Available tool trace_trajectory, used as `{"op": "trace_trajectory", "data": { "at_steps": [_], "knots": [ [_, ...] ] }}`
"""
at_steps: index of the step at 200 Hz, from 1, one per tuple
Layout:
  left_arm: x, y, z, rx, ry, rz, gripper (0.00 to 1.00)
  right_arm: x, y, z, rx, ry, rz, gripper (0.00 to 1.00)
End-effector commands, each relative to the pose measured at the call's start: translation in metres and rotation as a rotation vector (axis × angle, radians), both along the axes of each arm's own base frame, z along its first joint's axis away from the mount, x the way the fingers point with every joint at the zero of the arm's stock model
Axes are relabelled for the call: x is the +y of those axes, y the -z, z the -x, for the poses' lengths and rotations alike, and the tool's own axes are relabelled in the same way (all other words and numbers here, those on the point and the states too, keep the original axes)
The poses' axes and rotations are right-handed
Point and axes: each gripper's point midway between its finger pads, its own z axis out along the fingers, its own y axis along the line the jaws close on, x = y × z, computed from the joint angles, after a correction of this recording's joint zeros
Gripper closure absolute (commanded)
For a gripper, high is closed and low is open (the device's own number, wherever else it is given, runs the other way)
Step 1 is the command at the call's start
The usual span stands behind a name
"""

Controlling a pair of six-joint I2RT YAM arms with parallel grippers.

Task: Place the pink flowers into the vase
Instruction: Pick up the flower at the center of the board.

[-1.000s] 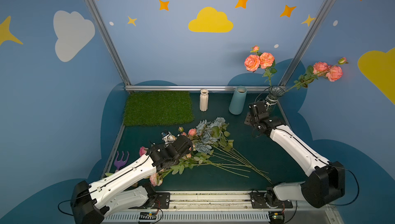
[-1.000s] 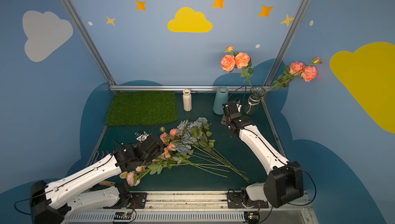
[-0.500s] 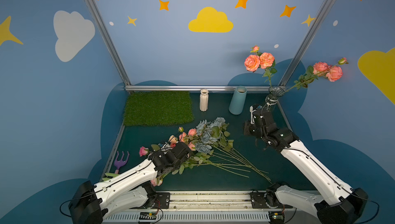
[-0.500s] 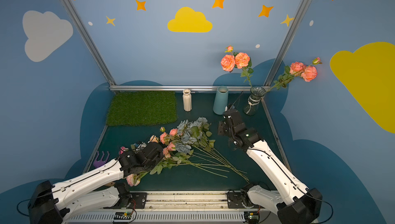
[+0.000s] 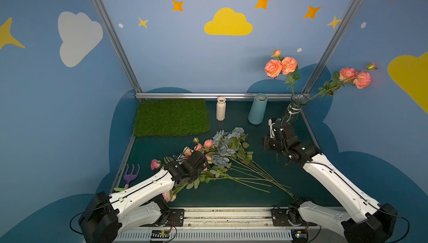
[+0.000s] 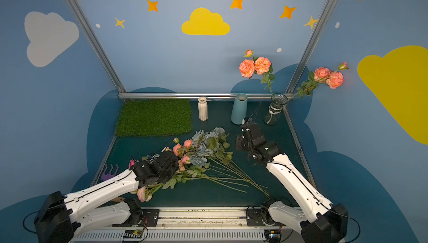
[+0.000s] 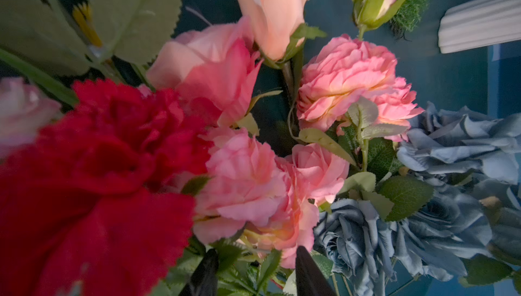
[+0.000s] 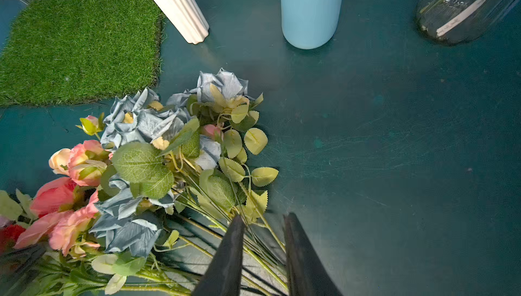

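Two stems of pink flowers stand in the clear glass vase at the back right, seen in both top views. More pink flowers lie in a mixed pile mid-table. My left gripper is pushed into that pile. In the left wrist view it is open, with green leaves and a pink bloom's underside between the fingers. My right gripper hovers in front of the vase, over the table. It is open by a narrow gap and holds nothing.
Grey-blue roses and a red carnation are mixed into the pile, whose long stems fan toward the front right. A light blue vase, a white ribbed vase and a grass mat stand at the back. A purple rake lies front left.
My right arm has drawn back from the glass vase toward the front and its jaws have narrowed. My left gripper has pressed deeper into the flower pile, its jaws closing in.
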Motion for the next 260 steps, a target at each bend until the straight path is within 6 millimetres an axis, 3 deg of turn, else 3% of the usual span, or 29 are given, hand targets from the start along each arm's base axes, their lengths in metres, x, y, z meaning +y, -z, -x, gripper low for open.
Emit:
{"op": "trace_trajectory", "data": {
  "at_steps": [1,37,86,101,167,260],
  "knots": [
    [-0.003,0.011,0.006,0.044,0.003,0.016,0.60,0.001,-0.008,-0.001,-0.040,-0.008,-0.014,0.72],
    [-0.007,0.017,0.015,0.073,0.011,0.006,0.60,0.001,-0.006,0.000,-0.036,-0.011,-0.018,0.72],
    [0.006,-0.004,0.016,0.012,0.000,-0.059,0.68,0.001,-0.006,0.001,-0.040,-0.010,-0.021,0.72],
    [0.008,-0.003,0.019,0.017,-0.002,-0.064,0.71,0.001,-0.006,0.001,-0.041,-0.009,-0.021,0.72],
    [0.014,0.013,0.031,0.064,-0.023,-0.056,0.69,-0.004,-0.005,0.002,-0.051,0.009,-0.019,0.72],
    [0.018,0.010,0.014,-0.028,-0.058,-0.056,0.72,0.004,-0.003,0.003,-0.045,-0.032,-0.039,0.72]
  ]
}}
